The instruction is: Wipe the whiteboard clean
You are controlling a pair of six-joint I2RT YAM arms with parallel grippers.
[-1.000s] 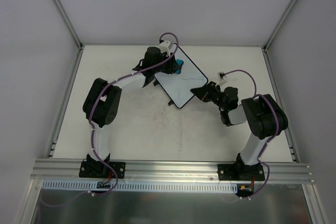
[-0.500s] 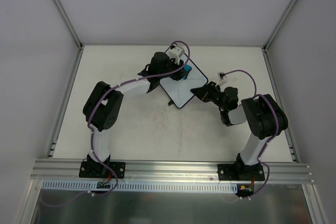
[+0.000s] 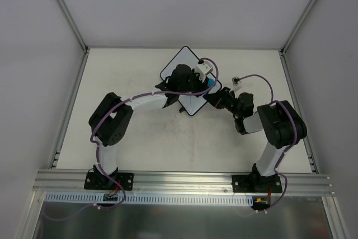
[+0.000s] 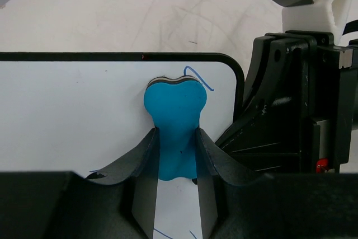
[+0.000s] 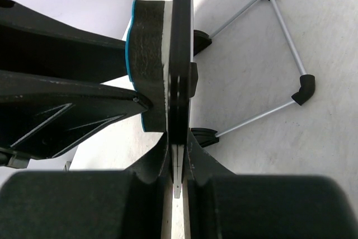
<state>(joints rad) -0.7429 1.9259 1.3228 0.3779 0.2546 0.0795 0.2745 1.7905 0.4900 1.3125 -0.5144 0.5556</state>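
One whiteboard point(image 3: 182, 62) lies corner-on, like a diamond, at the far middle of the scuffed off-white table point(image 3: 140, 144). It is flat, glossy white, with rounded corners and a thin black rim. The left gripper point(image 3: 208, 84) pinches one blue eraser point(image 4: 175, 104) between its two fingers. The eraser is a waisted block whose dark felt face is pressed on the board near its right corner, just beside a hooked blue pen mark point(image 4: 199, 78). The right gripper point(image 3: 214, 97) is clamped on the board's edge, seen edge-on in its wrist view, where two small black tabs point(image 5: 198, 40) show on the underside.
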